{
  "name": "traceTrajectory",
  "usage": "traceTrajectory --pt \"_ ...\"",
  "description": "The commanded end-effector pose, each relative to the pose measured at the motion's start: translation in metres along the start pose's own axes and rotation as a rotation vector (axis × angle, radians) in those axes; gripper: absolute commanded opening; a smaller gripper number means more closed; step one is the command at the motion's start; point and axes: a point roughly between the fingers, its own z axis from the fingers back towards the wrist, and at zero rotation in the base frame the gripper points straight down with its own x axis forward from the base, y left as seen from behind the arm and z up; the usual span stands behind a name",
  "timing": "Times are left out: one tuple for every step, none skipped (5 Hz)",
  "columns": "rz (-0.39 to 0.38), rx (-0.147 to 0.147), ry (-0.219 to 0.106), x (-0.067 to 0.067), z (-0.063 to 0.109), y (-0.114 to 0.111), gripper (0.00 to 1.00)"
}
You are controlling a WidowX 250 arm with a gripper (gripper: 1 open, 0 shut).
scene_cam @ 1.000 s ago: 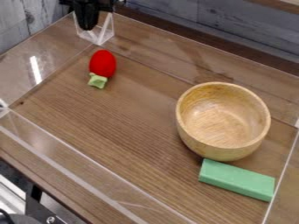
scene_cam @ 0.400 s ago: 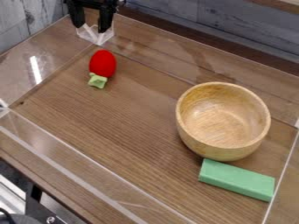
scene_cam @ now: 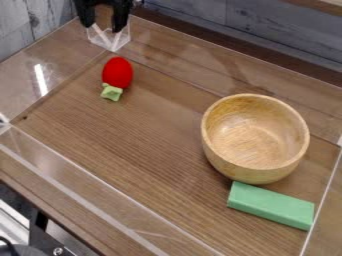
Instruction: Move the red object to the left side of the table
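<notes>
The tabletop (scene_cam: 147, 140) is brown wood with long, fine grain running through it, edged by clear, glossy acrylic walls that catch pale streaks of light. On its right side sits a wide round bowl (scene_cam: 254, 137) of smooth, light tan wood, its rim a thick pale ring around a deep, rounded hollow. Just beside the bowl, toward the lower right corner of the view, lies a green block (scene_cam: 271, 205), flat and rectangular, with straight edges and a plain, even surface.

At the top left is the gripper (scene_cam: 104, 30), dark down to its fingertips. It is spread wide open and has hold of nothing. Near it, a little nearer the camera, the red object (scene_cam: 118, 72) rests on the wood in the upper left part of the tabletop, rounded and egg-like, smooth-looking. Smallest of all is its blocky light-green leafy end (scene_cam: 111, 92), which points toward the camera.
</notes>
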Motion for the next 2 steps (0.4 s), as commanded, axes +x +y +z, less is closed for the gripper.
traceTrajectory --pt "0.016 0.007 -0.099 0.0042 0.0458 -0.0086 1.0" --pt "0.024 -0.007 -0.085 -0.0024 0.0487 -0.0177 1.0"
